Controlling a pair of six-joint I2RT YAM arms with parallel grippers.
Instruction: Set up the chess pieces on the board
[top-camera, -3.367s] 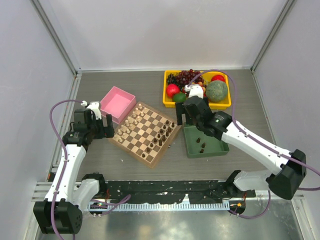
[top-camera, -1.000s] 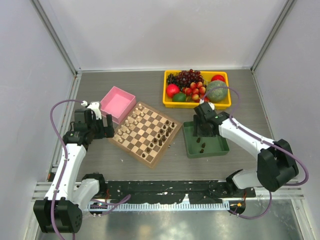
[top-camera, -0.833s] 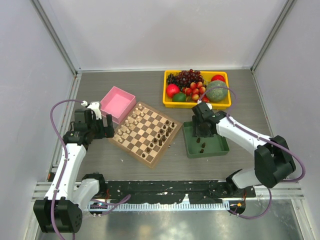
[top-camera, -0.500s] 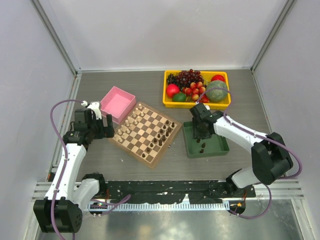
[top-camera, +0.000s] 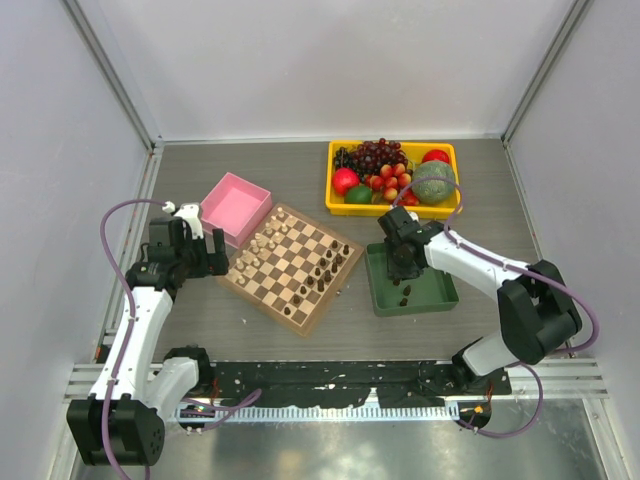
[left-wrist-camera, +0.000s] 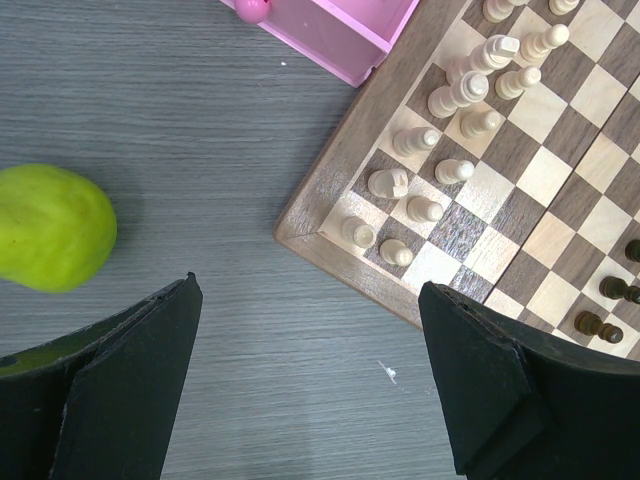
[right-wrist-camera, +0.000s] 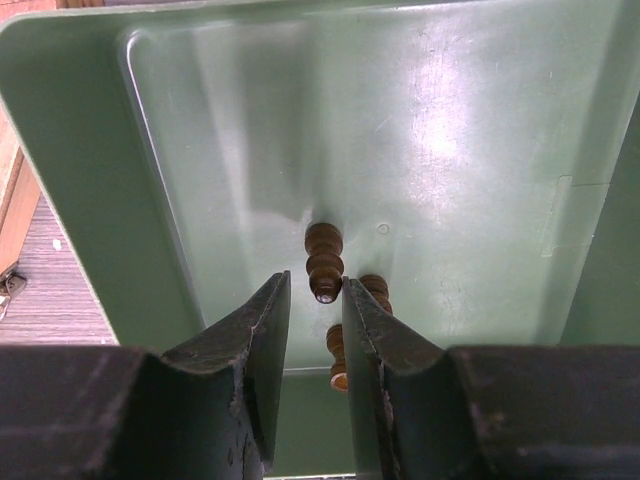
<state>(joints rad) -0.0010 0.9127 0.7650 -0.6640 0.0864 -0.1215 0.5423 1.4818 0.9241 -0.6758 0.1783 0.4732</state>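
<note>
The right gripper (right-wrist-camera: 316, 290) held its jaws a slim gap apart around one small dark brown chess piece (right-wrist-camera: 323, 260) in the green square plastic tray (right-wrist-camera: 150, 180); whether they pinched it could not be told. Its arm reached forward with the wrist pitched down. The left gripper (left-wrist-camera: 308, 290) hung wide open and empty beside the checkered wooden chessboard (left-wrist-camera: 335, 195), where other dark pieces (left-wrist-camera: 610, 288) stood.

Bright, even light; white glare on the green tray (right-wrist-camera: 440, 110); right gripper (right-wrist-camera: 315, 300) slightly soft.

board (left-wrist-camera: 548, 238) cut by right edge, pink box (left-wrist-camera: 345, 38) cropped at top
</note>
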